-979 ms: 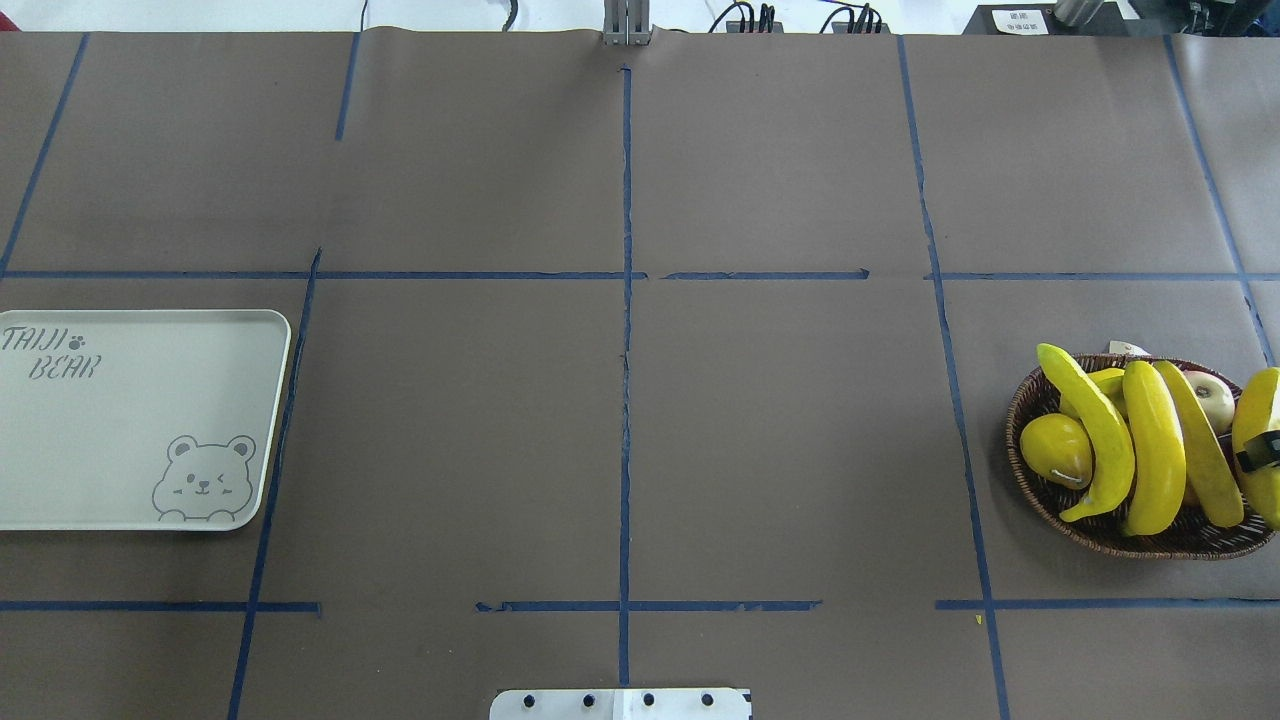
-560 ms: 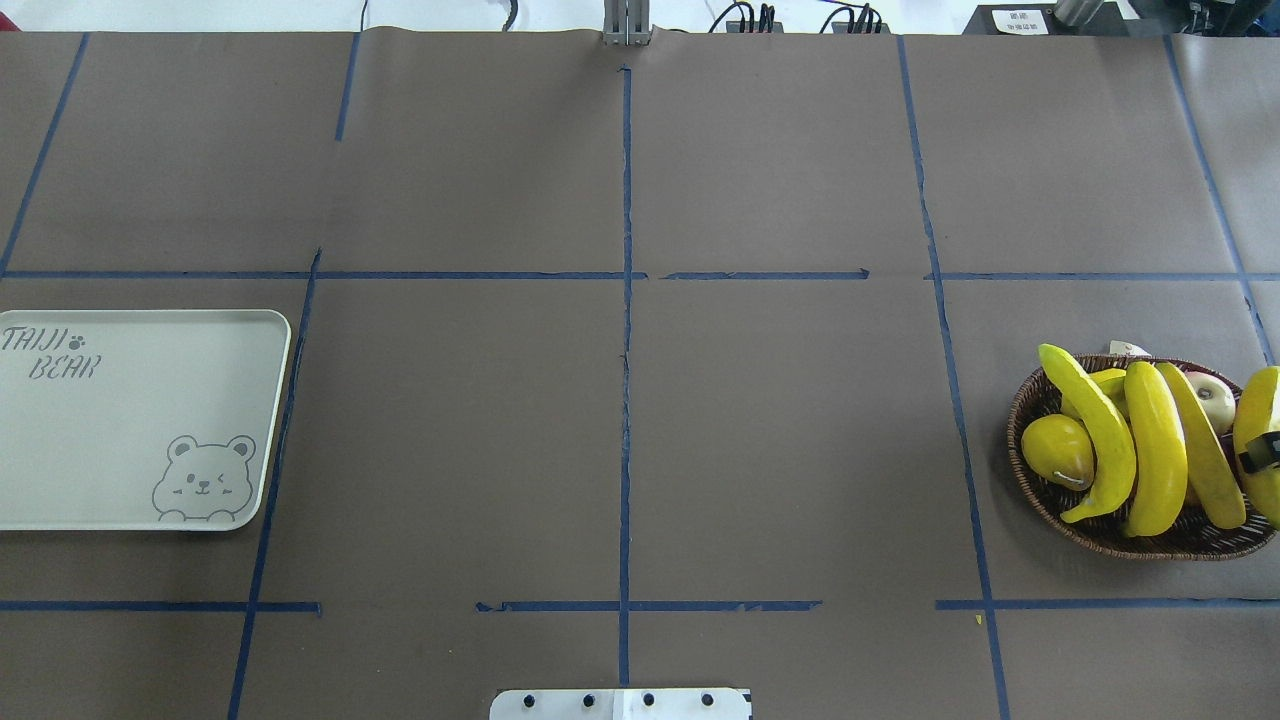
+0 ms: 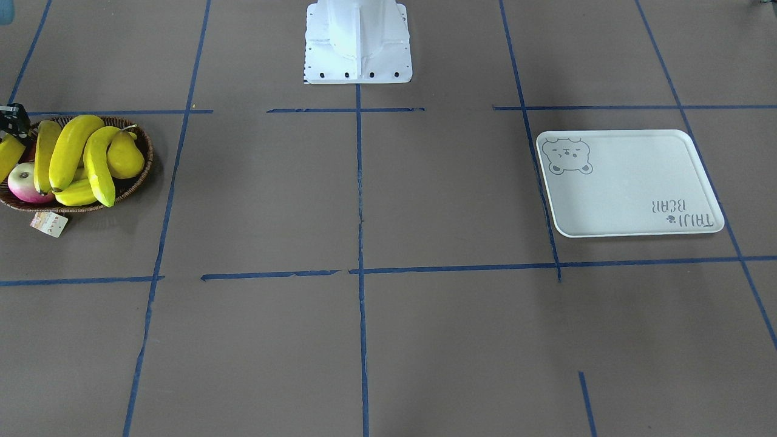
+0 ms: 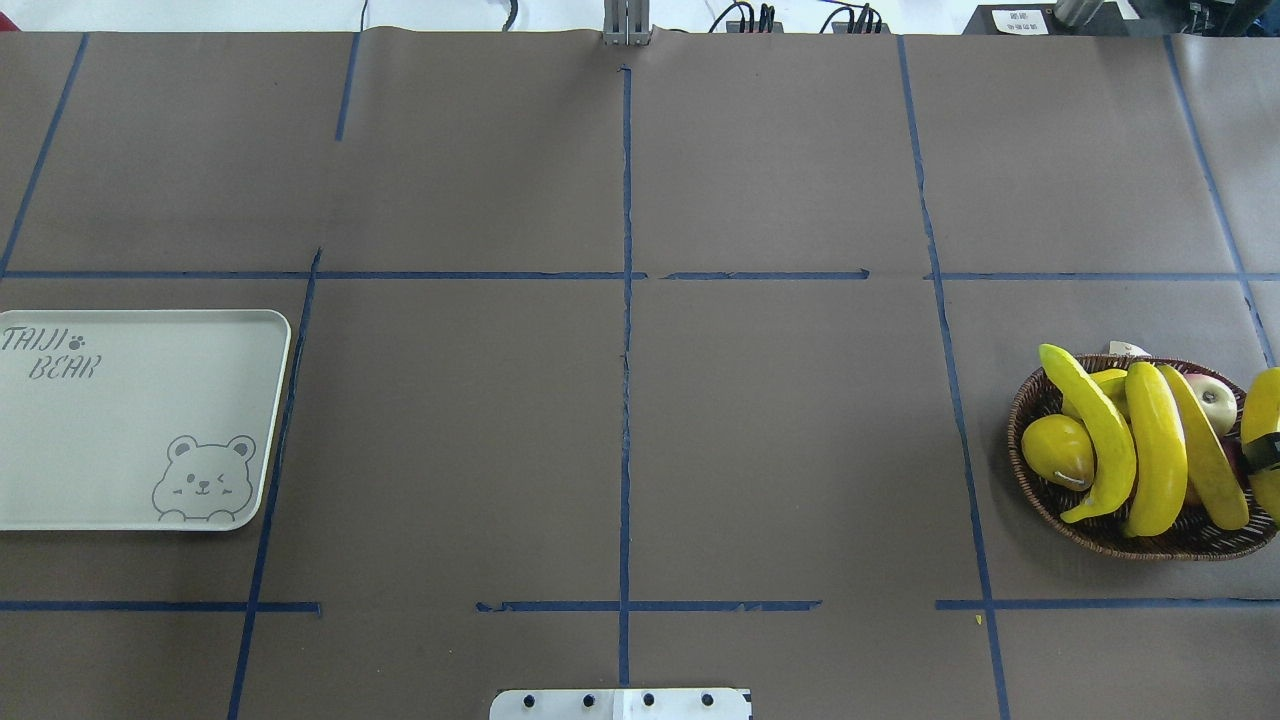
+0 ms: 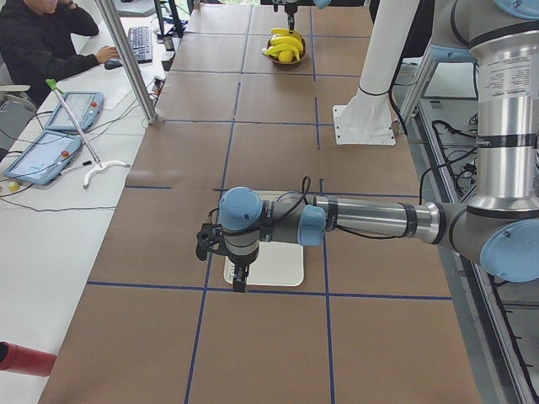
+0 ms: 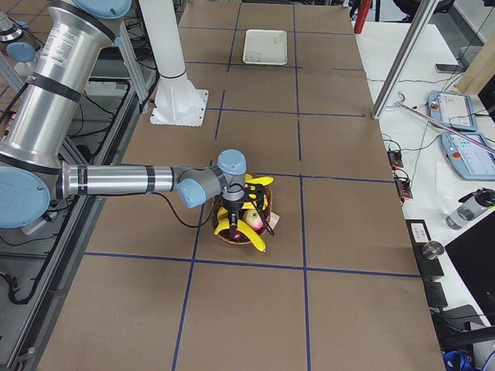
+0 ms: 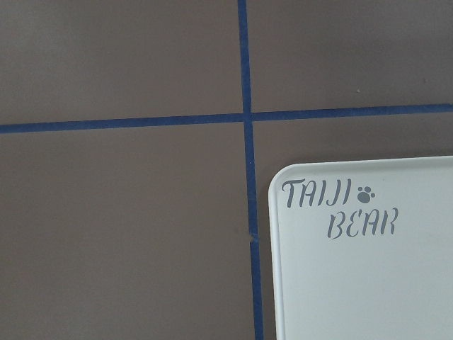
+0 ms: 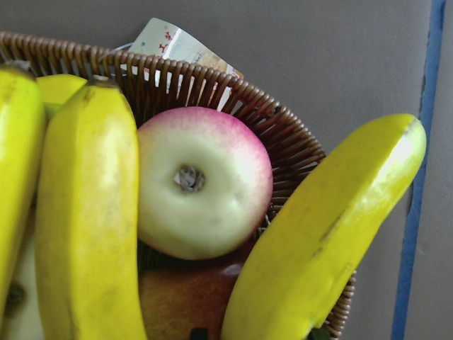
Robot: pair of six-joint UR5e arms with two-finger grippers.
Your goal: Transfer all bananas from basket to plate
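Observation:
A wicker basket at the table's right holds three bright-yellow bananas side by side. My right gripper is half open across the middle of a fourth banana at the basket's right edge. In the right wrist view this banana tilts over the rim. The gripper also shows in the front view. The plate, a pale tray with a bear face, lies at the far left with nothing on it. My left gripper hovers over the plate's outer end. I cannot tell if it is open.
The basket also holds a yellow pear and a pink-white apple. A paper tag hangs off its far rim. The robot's white base stands at the near middle. Brown paper with blue tape lines covers the table.
The banana at my right gripper has shifted a little to the right, toward the view's edge, and more of the apple shows. The other bananas and the plate have not moved.

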